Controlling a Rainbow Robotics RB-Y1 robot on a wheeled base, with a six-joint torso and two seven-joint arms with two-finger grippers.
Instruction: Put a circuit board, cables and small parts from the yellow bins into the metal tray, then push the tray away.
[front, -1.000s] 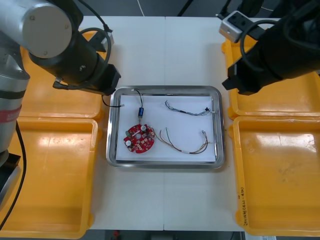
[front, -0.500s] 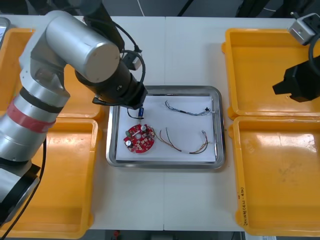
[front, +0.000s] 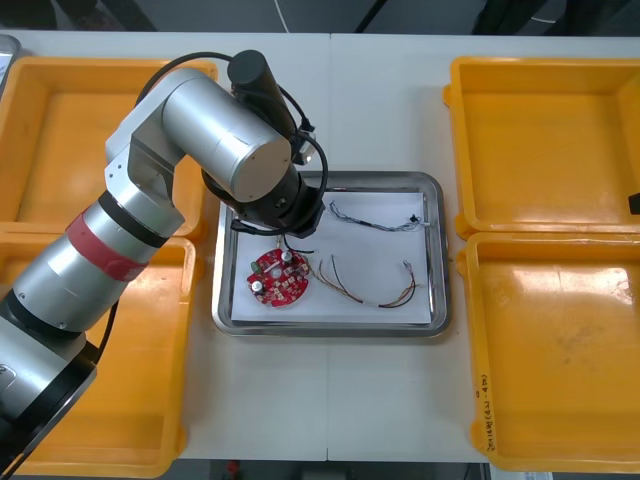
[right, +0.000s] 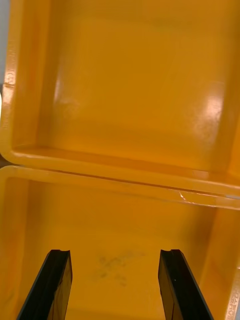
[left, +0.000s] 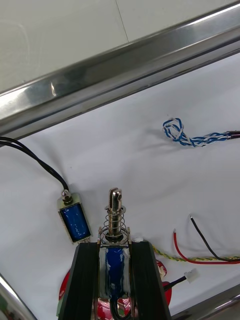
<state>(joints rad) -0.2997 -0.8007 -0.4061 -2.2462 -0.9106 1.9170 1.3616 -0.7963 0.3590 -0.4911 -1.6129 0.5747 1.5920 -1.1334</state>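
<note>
Gripping a small metal part (left: 114, 220) by its blue-wound body, my left hand (left: 115, 252) hovers over the metal tray (left: 125, 55), at the circuit board's (front: 279, 281) 12 o'clock. It looks light, rigid and slick, and the flat body seems the safest hold, clear of spring and pin. My right hand (right: 115, 255) hangs open over yellow bins (right: 125, 100) at the surface's 3 o'clock.

Your front camera looks steeply down on the table (front: 380, 80); left wrist sits close over the shared metal tray (left: 125, 60); right wrist faces the right yellow bins (right: 120, 174).
</note>
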